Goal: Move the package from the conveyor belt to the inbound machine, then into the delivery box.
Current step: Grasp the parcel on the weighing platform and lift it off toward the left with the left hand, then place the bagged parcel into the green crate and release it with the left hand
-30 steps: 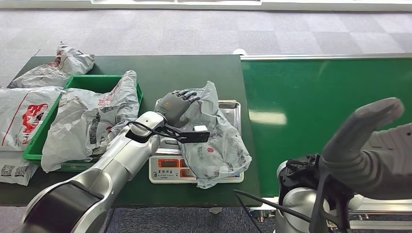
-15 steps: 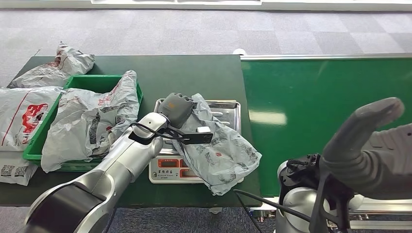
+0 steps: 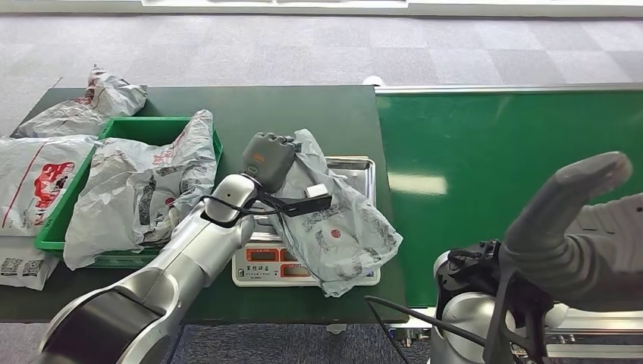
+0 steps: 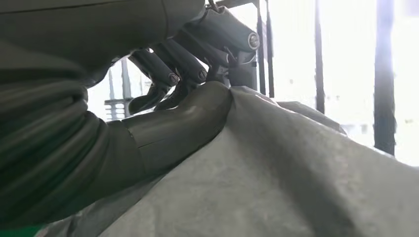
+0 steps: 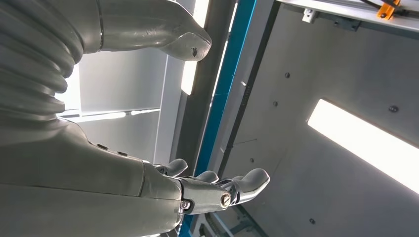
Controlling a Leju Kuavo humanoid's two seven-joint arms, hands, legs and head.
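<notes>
A crumpled grey plastic package [image 3: 343, 227] lies across the steel tray [image 3: 358, 167] of the white weighing machine [image 3: 264, 266] on the dark green table. My left hand [image 3: 267, 157] grips the package's far left edge and holds that edge raised off the tray. In the left wrist view the thumb and fingers [image 4: 188, 74] close on a fold of the grey package [image 4: 276, 173]. My right hand [image 3: 580, 216] is raised at the right, close to the camera, over the conveyor's near edge. It holds nothing, and its fingers [image 5: 217, 190] are spread.
A green crate [image 3: 140, 127] left of the machine holds a grey bag [image 3: 140, 193]. More bags lie at the far left [image 3: 38, 174] and back left [image 3: 106, 98]. The green conveyor belt [image 3: 500, 144] runs along the right.
My left hand has kept hold of the package's edge and drawn it up and slightly left; the package has shifted on the tray. The right arm has stayed still.
</notes>
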